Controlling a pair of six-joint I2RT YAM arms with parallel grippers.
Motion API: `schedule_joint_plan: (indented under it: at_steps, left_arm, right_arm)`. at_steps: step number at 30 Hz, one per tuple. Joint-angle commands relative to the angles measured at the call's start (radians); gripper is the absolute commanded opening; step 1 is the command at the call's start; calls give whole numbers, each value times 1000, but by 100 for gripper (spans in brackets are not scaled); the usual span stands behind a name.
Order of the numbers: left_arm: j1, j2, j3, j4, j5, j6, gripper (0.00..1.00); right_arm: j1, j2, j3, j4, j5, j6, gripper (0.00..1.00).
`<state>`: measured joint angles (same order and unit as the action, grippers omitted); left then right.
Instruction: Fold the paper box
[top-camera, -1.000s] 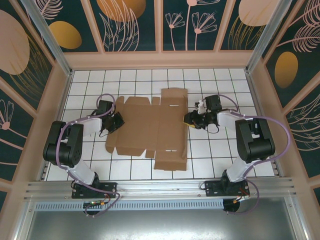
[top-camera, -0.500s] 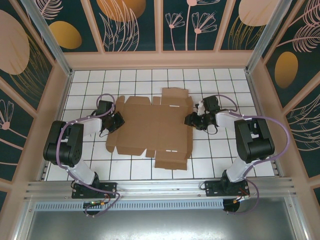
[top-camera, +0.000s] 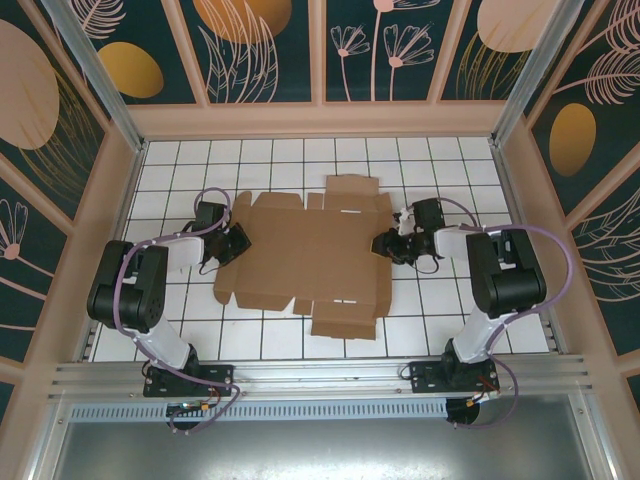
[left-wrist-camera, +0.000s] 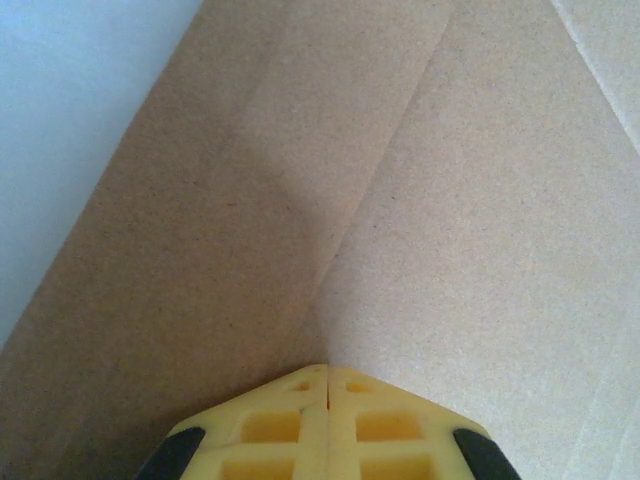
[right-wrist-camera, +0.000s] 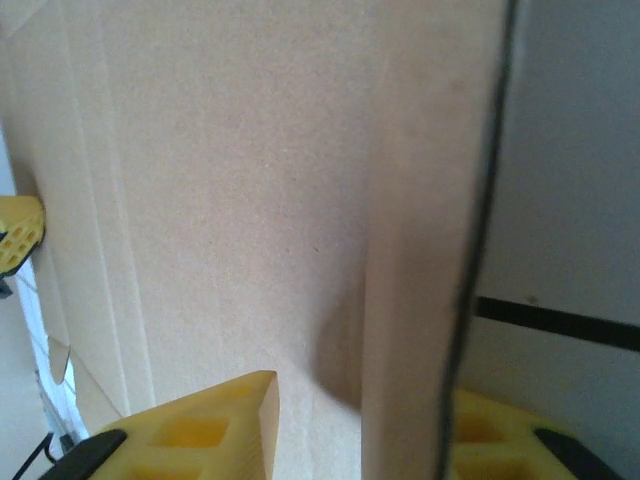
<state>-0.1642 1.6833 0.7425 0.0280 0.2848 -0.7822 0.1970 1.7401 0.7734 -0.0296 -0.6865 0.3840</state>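
Grip check: one closed tight, one partly open

Left hand (left-wrist-camera: 325, 398) has its yellow fingers pressed together right on a crease near the left edge of the paper box (top-camera: 310, 255) — can't tell if any cardboard is caught between them. Right hand (right-wrist-camera: 368, 392) is partly open, with the sheet's right edge running between its fingers. The box itself lies unfolded, mostly flat, mid-counter (top-camera: 430, 310) between the two arms.

Brown paper box (top-camera: 305, 255), white gridded table (top-camera: 440, 310)

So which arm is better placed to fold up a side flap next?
Probably right: the right gripper is open astride an edge of the paper box; the left gripper is shut.
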Motion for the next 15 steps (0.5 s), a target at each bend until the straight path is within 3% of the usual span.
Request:
schedule_joint_plan:
  at_steps: [1, 4, 7, 11, 15]
  left_arm:
    - [-10, 61, -52, -115, 16, -10, 0]
    - [-10, 57, -54, -114, 22, -11, 0]
    - [-11, 40, -61, -110, 33, -17, 0]
    - [-41, 2, -80, -101, 47, -33, 0]
    - [-129, -12, -96, -91, 44, -51, 0]
  right_arm:
    - [21, 59, -36, 34, -39, 9, 24]
    - [13, 7, -4, -27, -2, -14, 10]
    - [17, -62, 96, -195, 93, -72, 1]
    - [42, -72, 264, -445, 249, -141, 0]
    - [66, -38, 416, -623, 384, -193, 0]
